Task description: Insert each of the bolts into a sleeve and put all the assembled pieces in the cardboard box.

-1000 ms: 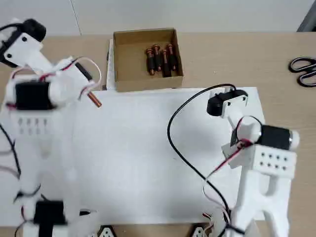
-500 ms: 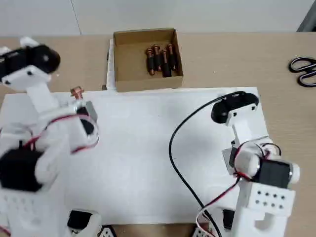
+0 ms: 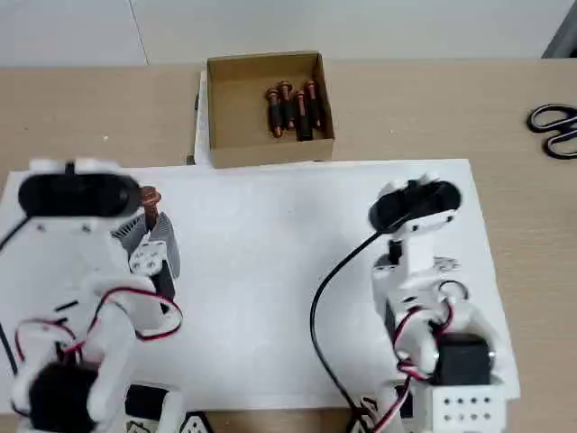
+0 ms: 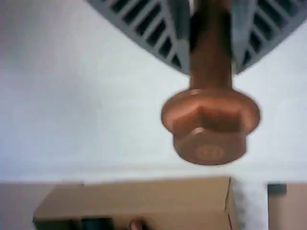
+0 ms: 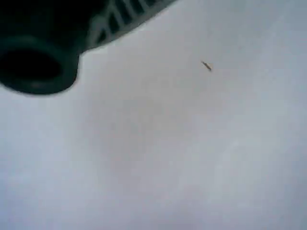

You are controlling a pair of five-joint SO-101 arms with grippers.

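Left end effector [image 4: 211, 33] is clamped on the copper bolt [image 4: 210, 122], head pointing toward the cardboard box [image 3: 225, 117]. Right end effector [image 5: 76, 33] looks clenched round a black sleeve [image 5: 33, 69]. Misalign them and I reckon the bolt jams or slips.

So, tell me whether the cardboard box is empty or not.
Not empty. The cardboard box holds a cluster of assembled pieces, copper bolts in dark sleeves, lying side by side.
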